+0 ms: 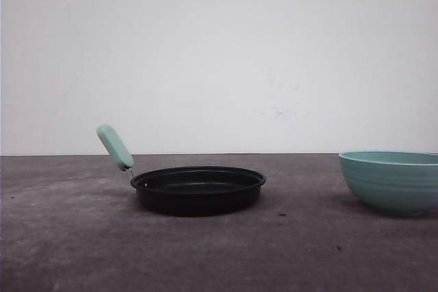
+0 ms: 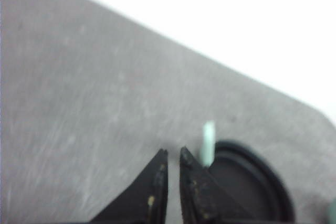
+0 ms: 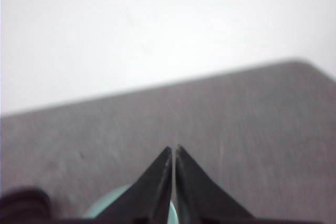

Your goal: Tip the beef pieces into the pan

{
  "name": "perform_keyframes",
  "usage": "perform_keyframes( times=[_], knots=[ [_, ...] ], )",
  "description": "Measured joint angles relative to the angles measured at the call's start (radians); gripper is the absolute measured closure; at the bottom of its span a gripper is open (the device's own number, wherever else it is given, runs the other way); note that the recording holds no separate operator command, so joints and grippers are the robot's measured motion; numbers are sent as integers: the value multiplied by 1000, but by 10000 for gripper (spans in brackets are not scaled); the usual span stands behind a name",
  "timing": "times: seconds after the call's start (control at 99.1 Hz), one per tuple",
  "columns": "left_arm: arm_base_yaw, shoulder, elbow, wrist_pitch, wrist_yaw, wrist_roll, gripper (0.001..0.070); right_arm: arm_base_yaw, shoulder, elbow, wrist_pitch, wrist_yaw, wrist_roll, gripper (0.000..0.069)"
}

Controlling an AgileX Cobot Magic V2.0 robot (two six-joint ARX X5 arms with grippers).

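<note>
So nothing's been poured yet as far as I can tell. Nearest thing in the front view is just bare table, a dark grey mottled surface with a few tiny specks on it. A bit further in sits the pan, roughly mid-table: shallow, round, matte black with a rolled rim, and a short rounded mint-green handle sticking up at an angle on its left. It looks empty inside, though the camera is low so I can't see the whole floor of it. Off by the table's right edge is the teal bowl, deeper, with faint ribbing and a smooth glaze. The beef pieces would presumably be in there, but the rim hides the inside.

The left gripper has its black tapered jaws nearly together with nothing between, hovering near the pan's handle side. The right gripper is pinched closed and empty, above the bowl. Whole job's still ahead: grab the bowl, tip it over the pan.
</note>
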Motion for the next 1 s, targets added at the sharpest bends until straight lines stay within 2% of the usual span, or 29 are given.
perform_keyframes(
  times=[0.121, 0.363, 0.515, 0.616, 0.817, 0.878, 0.928, 0.969, 0.999],
  knots=[
    [0, 144, 138, -27, 7, 11, 695, 0, 92, 150, -89, 0, 0, 681],
    [0, 442, 462, -47, 35, 121, 695, 0, 356, 526, -233, -50, -40, 681],
    [0, 558, 627, -76, 77, 163, 695, 0, 477, 730, -322, -52, -78, 681],
    [0, 618, 726, -131, 79, 185, 695, 0, 515, 787, -349, -52, -87, 681],
    [0, 723, 875, -221, 84, 212, 690, 0, 522, 793, -369, -63, -108, 681],
    [0, 737, 885, -222, 95, 211, 649, 0, 522, 793, -379, -85, -116, 681],
    [0, 742, 885, -222, 106, 211, 574, 0, 522, 793, -384, -97, -123, 664],
    [0, 742, 885, -223, 106, 211, 493, 0, 522, 793, -385, -101, -129, 610],
    [0, 742, 885, -223, 106, 211, 425, 0, 522, 793, -385, -102, -133, 538]
  ],
)
